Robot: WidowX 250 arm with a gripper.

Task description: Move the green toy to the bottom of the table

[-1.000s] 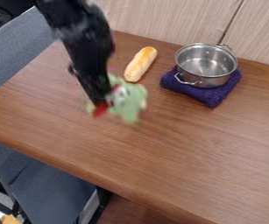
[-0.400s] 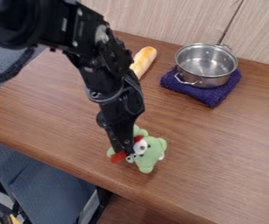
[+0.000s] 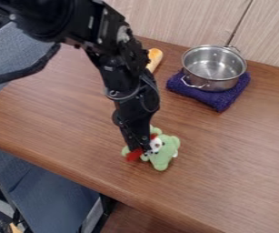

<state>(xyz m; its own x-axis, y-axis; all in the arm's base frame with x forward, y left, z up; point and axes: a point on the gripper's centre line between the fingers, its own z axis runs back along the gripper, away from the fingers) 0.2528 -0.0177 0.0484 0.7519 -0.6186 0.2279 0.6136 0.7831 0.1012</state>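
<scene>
Brown wooden table [image 3: 232, 154]; grey-blue fabric [image 3: 50, 195]; pale wall [image 3: 171, 18].

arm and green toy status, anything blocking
Black end effector gripping green plush toy; toy near front edge of brown wooden table; silver metal pot back by pale wood wall.

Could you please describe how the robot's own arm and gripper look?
The arm is black and built from chunky, angular segments, with small light screw heads and a pale grey patch on it. A thick black cable hangs in a curve beside its upper part. The gripper is also black and narrows towards its tip.
</scene>
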